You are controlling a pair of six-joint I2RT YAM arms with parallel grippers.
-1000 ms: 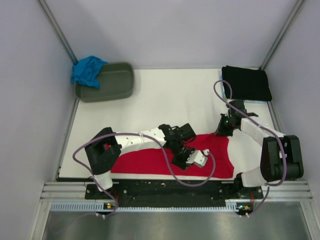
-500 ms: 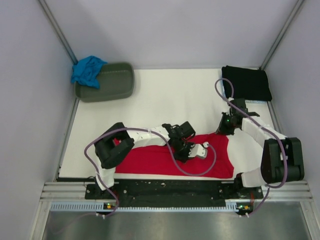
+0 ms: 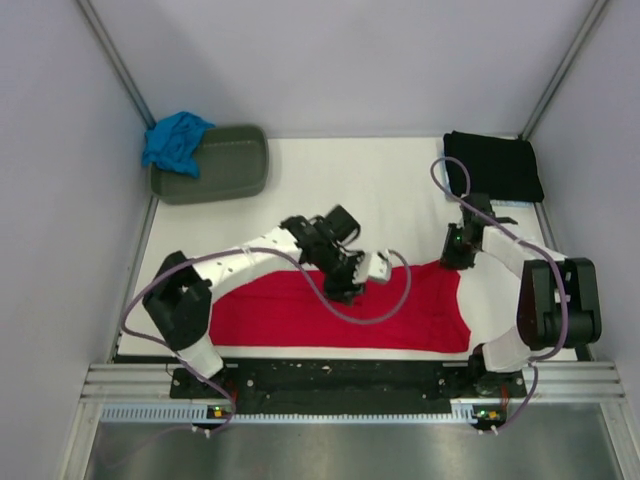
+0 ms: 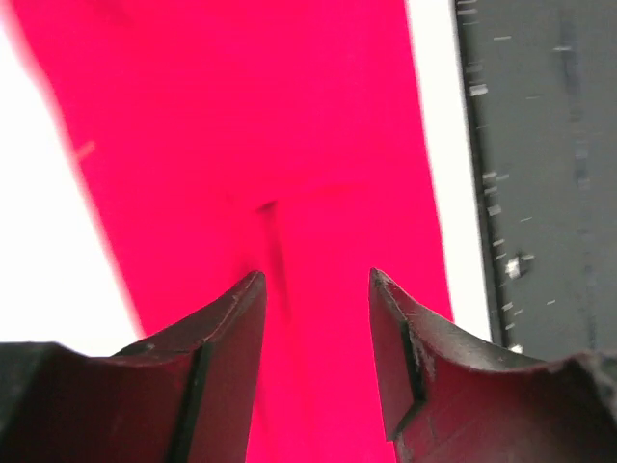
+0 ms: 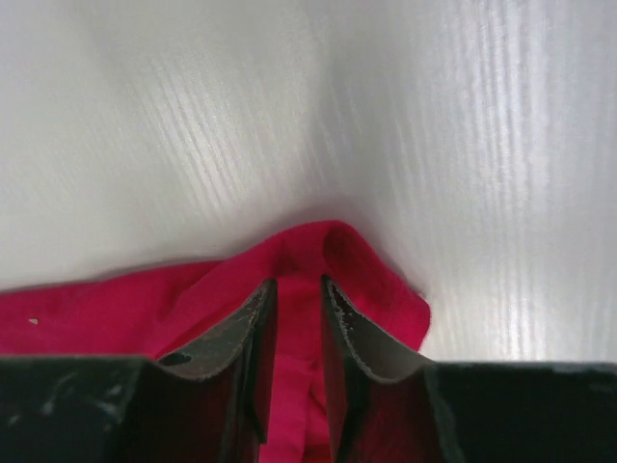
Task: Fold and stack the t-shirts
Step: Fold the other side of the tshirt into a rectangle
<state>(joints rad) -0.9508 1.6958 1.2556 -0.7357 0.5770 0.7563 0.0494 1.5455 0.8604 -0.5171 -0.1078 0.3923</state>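
Observation:
The red t-shirt point(image 3: 400, 315) lies spread flat along the table's near edge. My left gripper point(image 3: 347, 290) is over its far edge near the middle. In the left wrist view the left gripper point(image 4: 316, 282) is open, with the red t-shirt point(image 4: 251, 116) below the jaws. My right gripper point(image 3: 456, 256) is at the shirt's far right corner. In the right wrist view the right gripper point(image 5: 297, 285) is slightly open around a raised fold of the red t-shirt point(image 5: 371, 265). The black t-shirt point(image 3: 493, 166) lies folded at the far right. The turquoise t-shirt point(image 3: 175, 141) is bunched on the tub's left end.
A grey-green oval tub point(image 3: 222, 164) stands at the far left. Side walls close in the white table point(image 3: 350, 190). The dark metal rail point(image 4: 540, 174) runs along the near edge, right beside the red shirt's hem.
My left gripper has moved away from the near edge and to the left, over the shirt's far edge. The red shirt now lies flatter and wider. The right gripper has shifted slightly to the right with the corner.

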